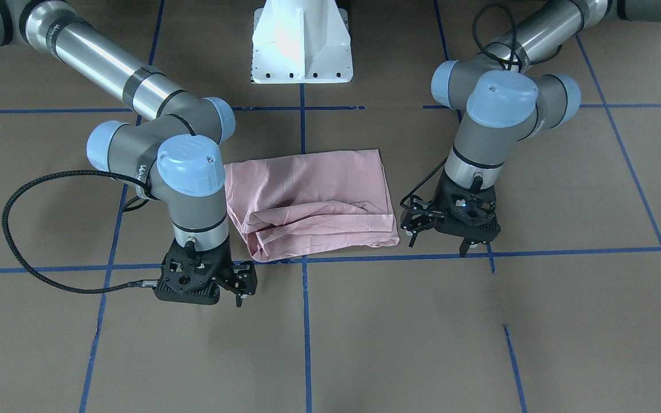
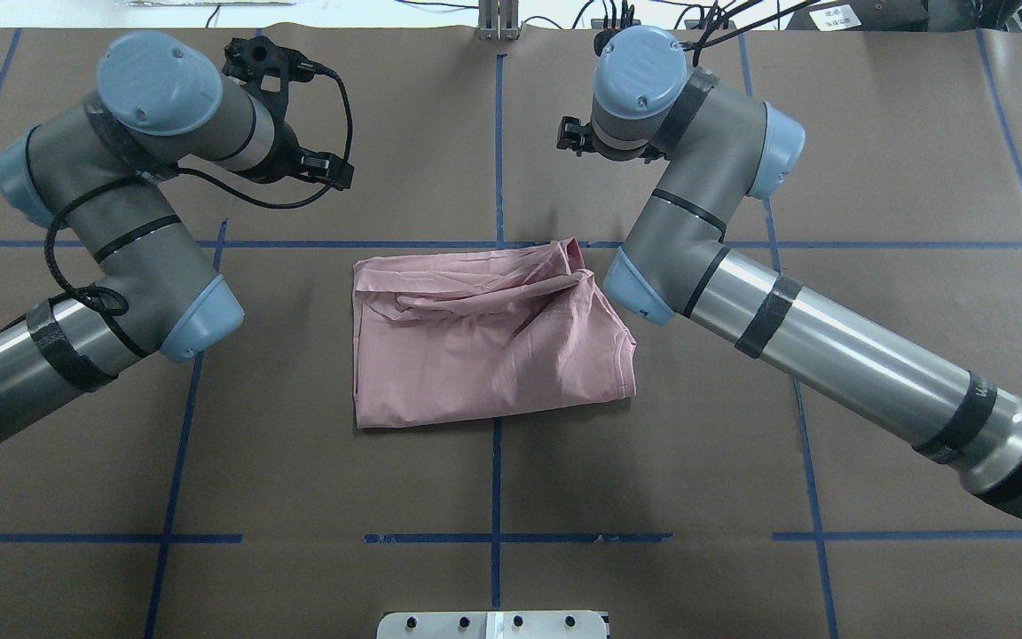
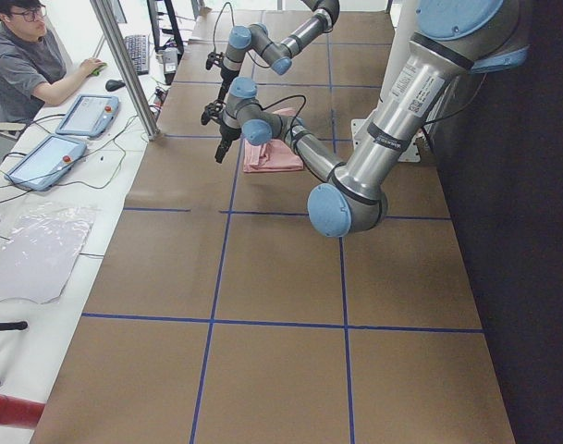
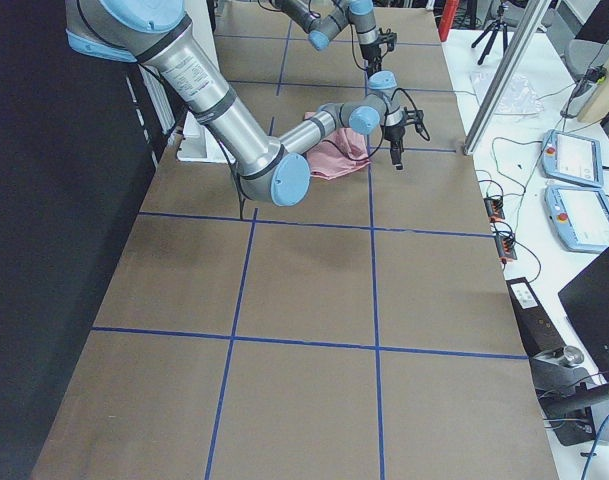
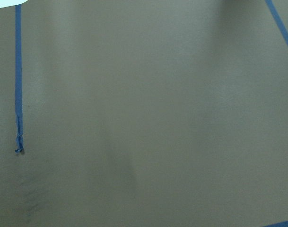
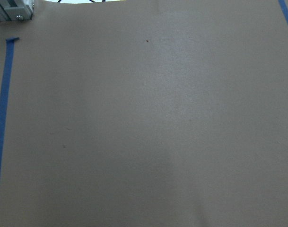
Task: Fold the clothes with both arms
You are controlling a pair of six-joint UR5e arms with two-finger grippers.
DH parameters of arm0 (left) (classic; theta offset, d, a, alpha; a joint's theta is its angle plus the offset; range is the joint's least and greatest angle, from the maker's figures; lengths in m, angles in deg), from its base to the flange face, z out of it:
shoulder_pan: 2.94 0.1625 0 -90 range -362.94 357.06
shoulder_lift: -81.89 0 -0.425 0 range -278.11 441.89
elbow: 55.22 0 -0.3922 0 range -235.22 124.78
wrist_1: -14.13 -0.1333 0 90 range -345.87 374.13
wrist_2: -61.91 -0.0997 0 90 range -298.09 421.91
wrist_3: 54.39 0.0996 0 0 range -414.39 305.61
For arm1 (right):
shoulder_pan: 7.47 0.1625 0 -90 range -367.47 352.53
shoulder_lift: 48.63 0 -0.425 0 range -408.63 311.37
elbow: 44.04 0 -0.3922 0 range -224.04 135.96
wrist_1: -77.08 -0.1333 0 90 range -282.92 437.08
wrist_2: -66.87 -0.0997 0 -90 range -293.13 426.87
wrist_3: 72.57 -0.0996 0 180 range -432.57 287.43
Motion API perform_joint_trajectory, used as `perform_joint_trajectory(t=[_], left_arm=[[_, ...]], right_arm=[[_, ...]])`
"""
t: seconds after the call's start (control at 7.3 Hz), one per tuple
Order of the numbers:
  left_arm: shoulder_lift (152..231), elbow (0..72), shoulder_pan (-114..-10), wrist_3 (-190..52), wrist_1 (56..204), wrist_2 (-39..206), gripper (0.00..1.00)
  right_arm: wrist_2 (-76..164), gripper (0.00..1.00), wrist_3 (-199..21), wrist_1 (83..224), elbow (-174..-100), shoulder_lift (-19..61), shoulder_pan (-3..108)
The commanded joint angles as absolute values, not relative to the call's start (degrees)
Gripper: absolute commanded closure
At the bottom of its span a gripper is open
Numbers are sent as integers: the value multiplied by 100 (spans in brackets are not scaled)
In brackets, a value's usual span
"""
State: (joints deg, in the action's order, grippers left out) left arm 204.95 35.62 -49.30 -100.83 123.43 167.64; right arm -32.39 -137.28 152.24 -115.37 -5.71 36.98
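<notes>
Most folding looks done: the T-shirt (image 1: 313, 201) lies in a rumpled rectangle mid-way across the table (image 1: 365, 344). The left gripper (image 1: 437, 245) hangs spread and empty beside it. I cannot tell how the right gripper (image 1: 230, 289) stands. Perhaps one more fold remains.

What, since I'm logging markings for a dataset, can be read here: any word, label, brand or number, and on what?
No text reads clearly.
White sticker on the left arm: too small to read.
White lettering on the right arm's black band: blurred, unreadable.
T-shirt: plain pink side up, no print showing.
</notes>
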Motion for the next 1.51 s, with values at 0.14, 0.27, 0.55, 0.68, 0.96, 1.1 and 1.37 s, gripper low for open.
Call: perform_joint_trajectory(t=[0.14,0.27,0.55,0.68,0.96,1.1,1.37], left_arm=[[20030,4319,-5022,-10053,12216,16930,0],[19854,4731,-5075,-9827,11937,17044,0],[19547,5470,-5843,-8162,10911,17456,0],[19205,5595,-6458,-7189,10784,17676,0],[18485,5526,-7784,-5044,10774,18116,0],[18177,5439,-8356,-4260,10791,18309,0],[17711,4948,-9246,-3549,10852,19140,0]], right_arm=[[-4051,0,-12737,15642,-12643,223,4261],[-4297,0,-12194,16062,-13152,505,4559],[-5078,0,-10693,16339,-13849,1399,5445],[-5473,0,-9658,16339,-13921,1865,6006],[-6002,0,-7688,16365,-13826,2640,7167],[-6222,0,-7149,16444,-13747,2869,7607],[-6233,0,-6739,16639,-13737,3613,8006]])
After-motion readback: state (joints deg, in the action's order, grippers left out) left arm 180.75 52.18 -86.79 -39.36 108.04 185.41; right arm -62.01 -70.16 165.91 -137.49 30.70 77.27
